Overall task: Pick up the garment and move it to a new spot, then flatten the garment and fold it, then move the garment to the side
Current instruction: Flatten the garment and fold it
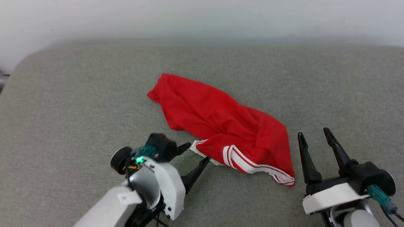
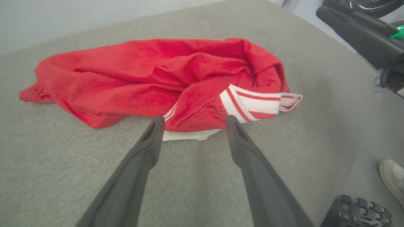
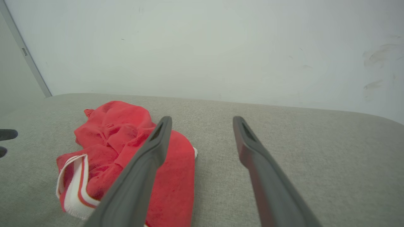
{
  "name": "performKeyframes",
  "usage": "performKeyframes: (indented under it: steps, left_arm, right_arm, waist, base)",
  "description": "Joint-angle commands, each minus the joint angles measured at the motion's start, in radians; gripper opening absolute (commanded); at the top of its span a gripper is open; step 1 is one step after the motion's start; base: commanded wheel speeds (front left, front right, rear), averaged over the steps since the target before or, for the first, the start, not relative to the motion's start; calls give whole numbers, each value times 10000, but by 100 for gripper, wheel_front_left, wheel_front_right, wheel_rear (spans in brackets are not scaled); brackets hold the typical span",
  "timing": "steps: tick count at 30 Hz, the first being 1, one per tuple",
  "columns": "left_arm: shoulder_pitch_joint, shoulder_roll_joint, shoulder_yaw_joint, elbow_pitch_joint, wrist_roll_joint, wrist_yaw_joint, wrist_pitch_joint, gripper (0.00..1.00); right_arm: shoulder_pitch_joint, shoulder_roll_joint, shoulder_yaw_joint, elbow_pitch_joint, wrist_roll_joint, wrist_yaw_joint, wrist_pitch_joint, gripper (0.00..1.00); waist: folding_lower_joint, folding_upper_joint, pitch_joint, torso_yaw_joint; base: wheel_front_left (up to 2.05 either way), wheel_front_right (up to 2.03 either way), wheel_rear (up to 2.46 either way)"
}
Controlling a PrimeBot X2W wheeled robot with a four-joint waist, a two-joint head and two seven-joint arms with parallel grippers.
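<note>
Garment bunched; shoe, left wrist view

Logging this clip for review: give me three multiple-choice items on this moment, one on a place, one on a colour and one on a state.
1. Where does the garment lie?
A. On the grey padded surface, between the left claw and the right claw
B. Hanging from one claw
C. On the floor

2. What colours is its striped trim?
A. Blue and yellow
B. Plain black
C. Red and white

3. What state is the left claw in?
A. Shut on the garment
B. Open, gripping nothing
C. Shut and empty

Answers:
1. A, as the head view shows it bunched on the surface between both claws.
2. C, as the left wrist view shows red lines on white bands.
3. B, as its fingers stand wide apart at the garment's near edge.
</note>
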Motion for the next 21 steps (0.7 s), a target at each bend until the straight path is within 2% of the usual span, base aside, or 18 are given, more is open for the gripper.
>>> performKeyframes:
  steps: [1, 4, 9, 17, 18, 19, 20, 21]
  left_arm:
    - [-305, 105, -221, -41, -166, -14, 270, 100]
    - [-1087, 345, -741, 41, -519, -15, 1058, 100]
    - [-2009, 343, -1280, 661, -758, -16, 1664, 100]
    - [-3026, 139, -2090, 1993, -841, -17, 1131, 100]
    - [-3084, 88, -2169, 2142, -920, -18, 1042, 88]
    - [-3145, 38, -2202, 2314, -1005, -18, 946, 26]
    - [-3201, 2, -2278, 2448, -1058, -18, 842, 0]
    - [-3212, -23, -2360, 2566, -1120, -18, 755, 0]
  right_arm:
    - [-135, 10, 32, -42, -18, -7, -20, 100]
    - [-281, 10, 85, -64, -34, -7, -20, 100]
    - [-462, 10, 133, -120, -3, -7, -20, 100]
    - [-710, 11, 165, -211, -57, -7, -20, 100]
    - [-722, 11, 174, -206, -65, -7, -20, 100]
    - [-729, 11, 183, -195, -78, -7, -20, 100]
    - [-729, 11, 188, -183, -88, -7, -20, 100]
    - [-724, 11, 185, -159, -90, -7, -20, 100]
  waist:
    - [-1, 0, 351, -134]
    - [-1, 0, 698, -235]
    - [-1, 0, 1184, -366]
    - [-1, 0, 1741, -421]
    - [-1, 0, 1766, -409]
    - [-1, 0, 1782, -395]
    - [-1, 0, 1787, -379]
    - [-1, 0, 1779, -360]
  base:
    - [0, 0, 0]
    - [0, 0, 0]
    - [0, 0, 0]
    - [0, 0, 0]
    - [0, 0, 0]
    - [0, 0, 0]
    - [0, 0, 0]
    - [0, 0, 0]
